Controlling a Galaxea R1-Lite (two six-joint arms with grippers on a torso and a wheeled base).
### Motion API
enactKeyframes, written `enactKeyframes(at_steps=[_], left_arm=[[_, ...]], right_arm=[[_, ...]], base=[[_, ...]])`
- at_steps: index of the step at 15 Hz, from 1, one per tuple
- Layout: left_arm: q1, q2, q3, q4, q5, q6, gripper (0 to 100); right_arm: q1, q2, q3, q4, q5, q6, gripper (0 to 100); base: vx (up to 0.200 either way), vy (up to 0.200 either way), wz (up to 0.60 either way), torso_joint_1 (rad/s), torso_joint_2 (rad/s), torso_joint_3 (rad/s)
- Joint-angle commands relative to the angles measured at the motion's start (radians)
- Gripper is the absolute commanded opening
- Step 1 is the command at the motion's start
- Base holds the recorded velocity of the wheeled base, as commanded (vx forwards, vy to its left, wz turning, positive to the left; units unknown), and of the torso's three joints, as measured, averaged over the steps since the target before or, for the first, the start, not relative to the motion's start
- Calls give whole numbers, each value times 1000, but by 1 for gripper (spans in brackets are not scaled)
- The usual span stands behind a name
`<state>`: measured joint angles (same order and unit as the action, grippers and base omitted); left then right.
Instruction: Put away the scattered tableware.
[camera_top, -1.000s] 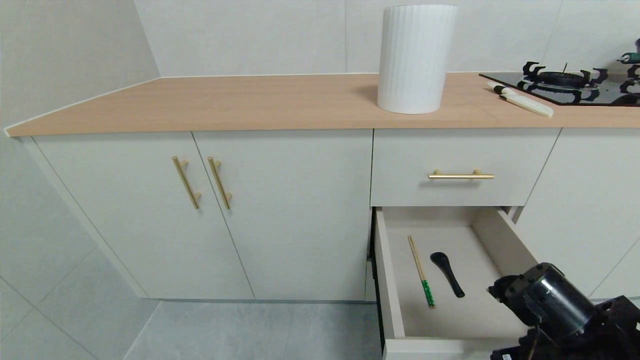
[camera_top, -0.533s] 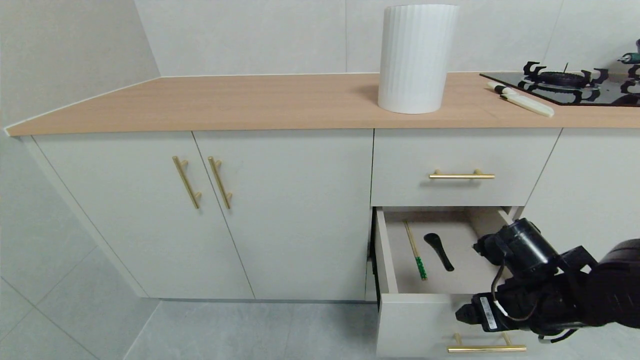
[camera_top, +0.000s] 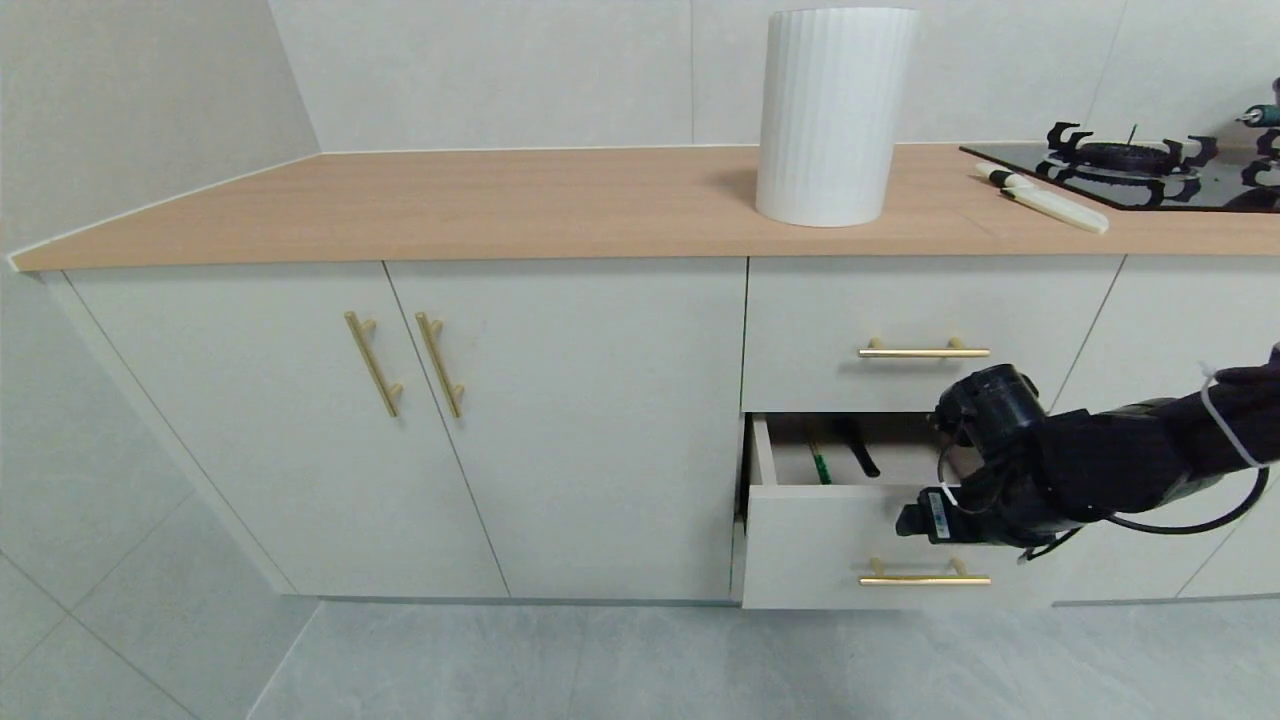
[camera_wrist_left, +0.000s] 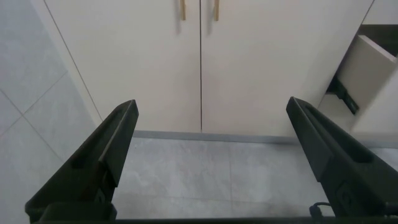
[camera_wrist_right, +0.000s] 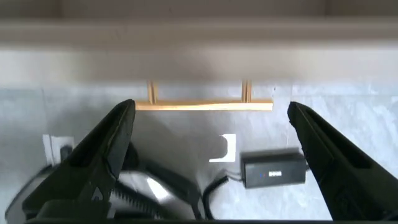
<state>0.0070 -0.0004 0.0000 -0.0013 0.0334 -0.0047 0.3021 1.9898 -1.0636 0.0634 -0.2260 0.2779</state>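
Observation:
The lower drawer stands only a little way out of the cabinet. In the narrow gap, the green-tipped chopsticks and the black spoon lie inside it. My right gripper is against the drawer front, just above its gold handle. In the right wrist view that gripper is open, its fingers spread either side of the handle, with nothing held. My left gripper is open and empty, low before the cabinet doors, with the drawer's side off to one edge.
On the wooden counter stand a tall white ribbed container, a white knife and a gas hob. A shut upper drawer sits above the lower one. Two shut doors are to the left, with grey floor below.
The lower drawer has slid in from wide open to nearly shut. My right arm has moved forward with the drawer front.

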Motion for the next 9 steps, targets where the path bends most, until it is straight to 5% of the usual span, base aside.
enactKeyframes(at_steps=[1,7,9], left_arm=[[1,0,0,0,0,0,100],[1,0,0,0,0,0,100],[-1,0,0,0,0,0,100]], right_arm=[[-20,80,-42,-28,-12,1,100],[-24,133,60,-412,-21,0,100],[-24,138,63,-433,-21,1,100]], base=[[0,0,0,0,0,0],[0,0,0,0,0,0],[0,0,0,0,0,0]])
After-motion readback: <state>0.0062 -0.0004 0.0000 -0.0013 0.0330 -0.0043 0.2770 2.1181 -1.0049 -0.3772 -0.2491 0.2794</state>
